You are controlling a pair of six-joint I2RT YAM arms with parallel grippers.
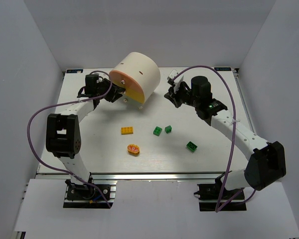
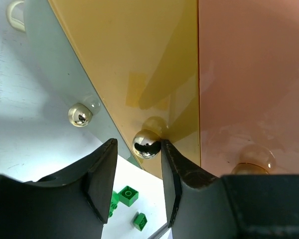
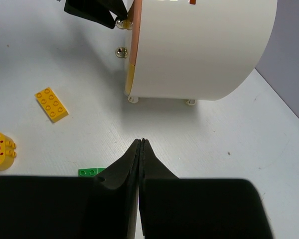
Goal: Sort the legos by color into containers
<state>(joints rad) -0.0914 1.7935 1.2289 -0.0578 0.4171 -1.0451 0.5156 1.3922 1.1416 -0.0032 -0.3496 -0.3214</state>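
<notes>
- Now the left pincer [image 2: 138, 148] is gaping around the yellow drawer's knob [image 2: 146, 143], which is probably smooth and slippery.
- The right pincer [image 3: 141, 143] is sitting clenched and empty.
- Light, stiff bricks [image 1: 127, 130] are lying on the surface [image 1: 89, 112].

The cream cabinet [image 1: 136, 74] blocks the middle of the far edge. The left gripper [image 1: 117, 92] crowds its drawer face [image 1: 132, 88], and the right gripper [image 1: 168, 94] sits just off its right flank. Mid-bench, the yellow brick [image 1: 127, 130], green bricks [image 1: 158, 131] and orange disc [image 1: 133, 149] lie apart — open lanes between them.
</notes>
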